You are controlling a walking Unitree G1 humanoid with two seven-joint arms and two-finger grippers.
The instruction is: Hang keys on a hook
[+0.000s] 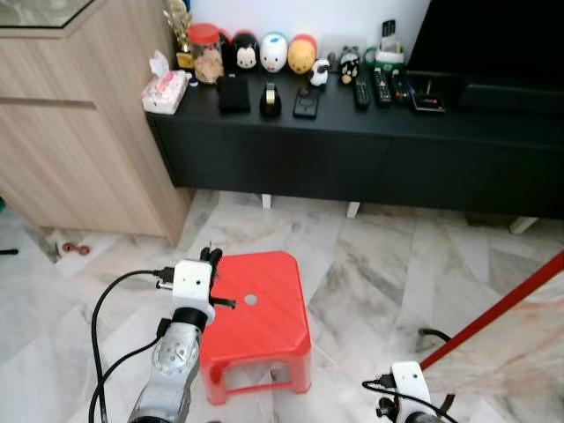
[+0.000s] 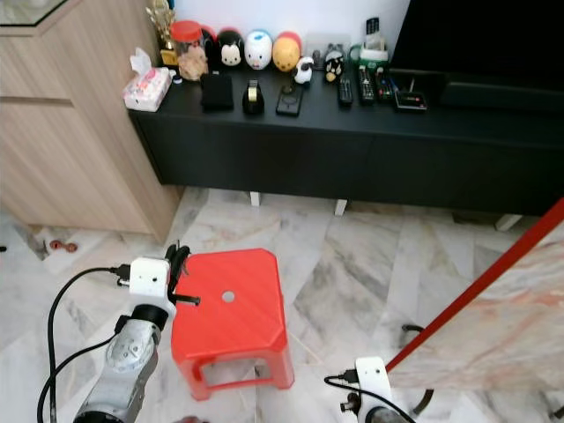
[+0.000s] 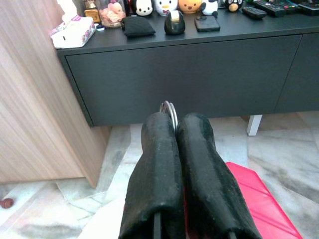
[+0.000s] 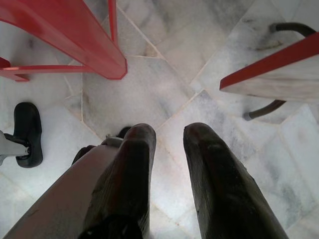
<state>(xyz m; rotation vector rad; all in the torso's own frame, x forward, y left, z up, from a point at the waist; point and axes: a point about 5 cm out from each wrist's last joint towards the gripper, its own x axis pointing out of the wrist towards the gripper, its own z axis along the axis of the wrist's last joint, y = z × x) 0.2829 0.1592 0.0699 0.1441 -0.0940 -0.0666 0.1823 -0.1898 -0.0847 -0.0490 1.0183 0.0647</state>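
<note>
Nearest me, my left tool (image 3: 174,129) is clamped on a thin silver key ring (image 3: 169,108), just a sliver peeking between the pinched fingertips, raised beside the red stool (image 1: 256,322). Low at my side, the right tool (image 4: 167,137) has its fingers apart, holding nothing, above the marble floor (image 1: 397,256). I see no hook. I judge the ring could slip from so narrow a pinch while I search. On the black desk (image 1: 352,115) I count four round toy figures (image 1: 273,51) and at least three remotes (image 1: 372,88).
</note>
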